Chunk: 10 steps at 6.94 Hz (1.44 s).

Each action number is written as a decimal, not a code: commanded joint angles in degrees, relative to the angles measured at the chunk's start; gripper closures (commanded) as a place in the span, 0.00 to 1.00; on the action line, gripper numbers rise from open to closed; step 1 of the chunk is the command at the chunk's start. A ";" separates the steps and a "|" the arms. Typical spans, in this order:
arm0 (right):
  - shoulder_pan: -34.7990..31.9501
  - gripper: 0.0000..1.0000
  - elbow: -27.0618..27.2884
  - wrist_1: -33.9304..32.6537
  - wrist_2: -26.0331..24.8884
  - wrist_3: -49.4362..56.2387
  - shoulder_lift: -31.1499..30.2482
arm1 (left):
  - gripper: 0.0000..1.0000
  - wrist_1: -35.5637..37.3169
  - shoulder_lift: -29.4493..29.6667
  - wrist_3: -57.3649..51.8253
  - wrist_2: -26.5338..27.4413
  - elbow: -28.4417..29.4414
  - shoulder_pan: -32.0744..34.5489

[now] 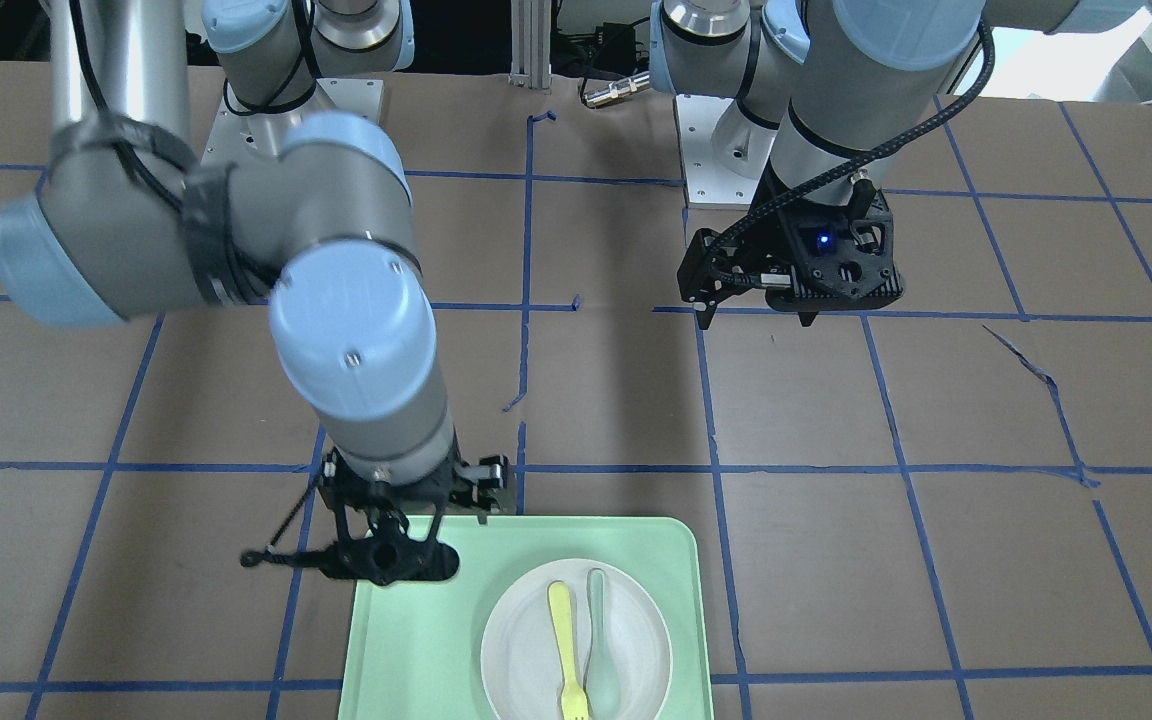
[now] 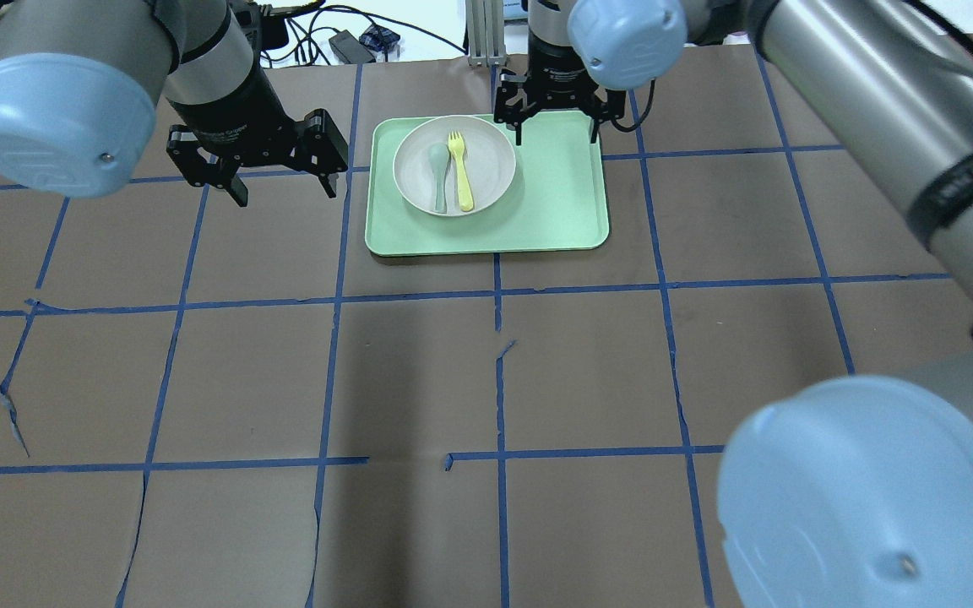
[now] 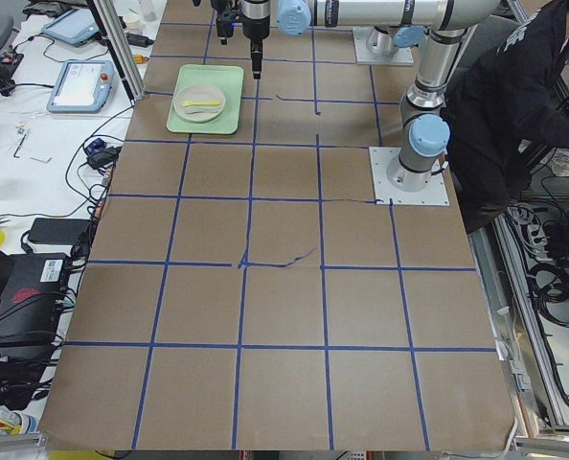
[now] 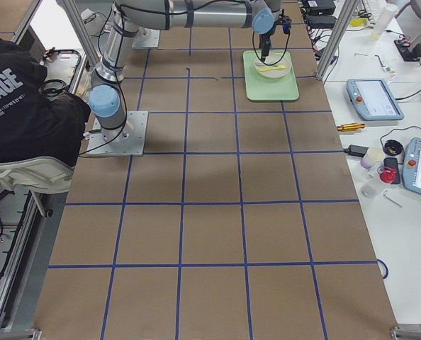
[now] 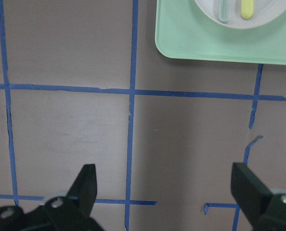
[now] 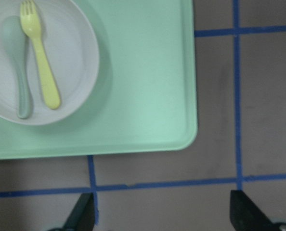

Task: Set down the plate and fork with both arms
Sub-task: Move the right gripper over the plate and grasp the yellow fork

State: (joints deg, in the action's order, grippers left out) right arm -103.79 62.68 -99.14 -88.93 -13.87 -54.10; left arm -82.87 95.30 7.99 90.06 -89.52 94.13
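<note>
The white plate [image 2: 491,156] sits on a mint-green tray [image 2: 537,211]. The pale-yellow fork [image 2: 459,169] lies on the plate beside a grey-green spoon [image 2: 438,173]. My right gripper [image 2: 558,127] is open and empty. It hangs above the tray's right side, to the right of the plate [image 6: 71,57] and the fork [image 6: 39,62]. My left gripper [image 2: 284,181] is open and empty over bare table left of the tray. In its wrist view [image 5: 167,192] a corner of the tray, the edge of the plate [image 5: 273,14] and the fork's and spoon's handle ends [image 5: 247,8] show.
The table is brown paper with a blue tape grid. The tray [image 1: 416,650] lies at the table's far edge from the robot, and the plate [image 1: 636,620] fills its left half. The arm bases stand at the robot's side.
</note>
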 commanded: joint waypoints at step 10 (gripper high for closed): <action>-4.40 0.44 -6.61 -13.44 5.87 1.92 16.92 | 0.00 0.08 -0.03 0.45 -0.06 -0.66 0.00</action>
State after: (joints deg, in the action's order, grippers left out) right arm -108.19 56.06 -112.27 -82.87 -12.02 -37.43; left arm -82.80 95.25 8.43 89.96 -90.13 94.13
